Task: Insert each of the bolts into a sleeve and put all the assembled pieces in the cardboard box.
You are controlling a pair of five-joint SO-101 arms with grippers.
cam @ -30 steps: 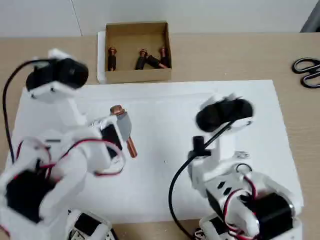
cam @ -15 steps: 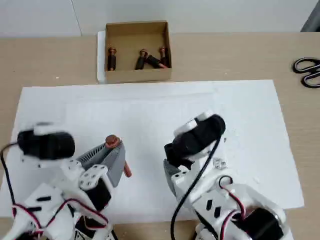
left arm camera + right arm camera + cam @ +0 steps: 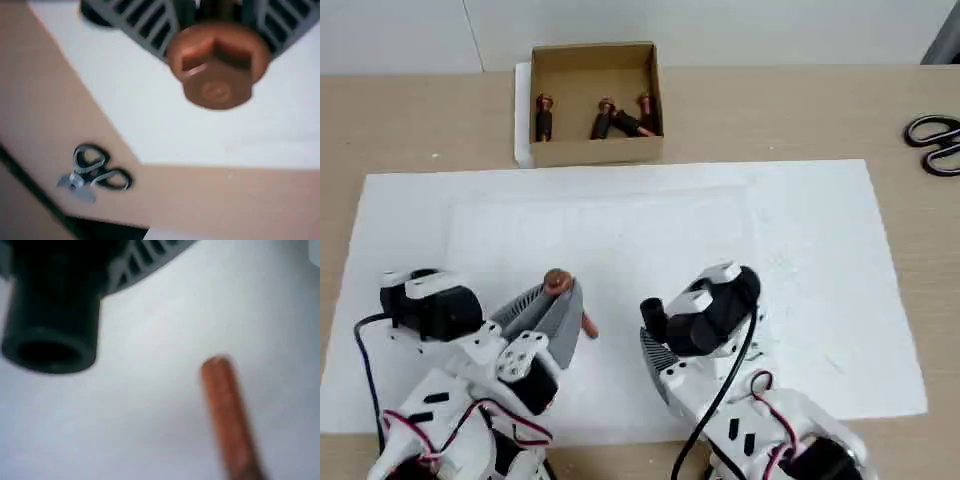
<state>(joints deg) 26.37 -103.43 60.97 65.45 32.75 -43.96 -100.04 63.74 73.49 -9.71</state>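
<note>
Lying beyond sheet (image 3: 720, 230): scissors (image 3: 932, 143), cardboard box (image 3: 593, 152).

No readable text, labels or numbers on anything.

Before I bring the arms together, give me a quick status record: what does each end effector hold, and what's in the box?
left end effector: shut on copper bolt
right end effector: shut on black sleeve
bolt and sleeve: apart, not yet joined
cardboard box: four assembled pieces inside
elsewhere: scissors on table, off the white sheet
</note>
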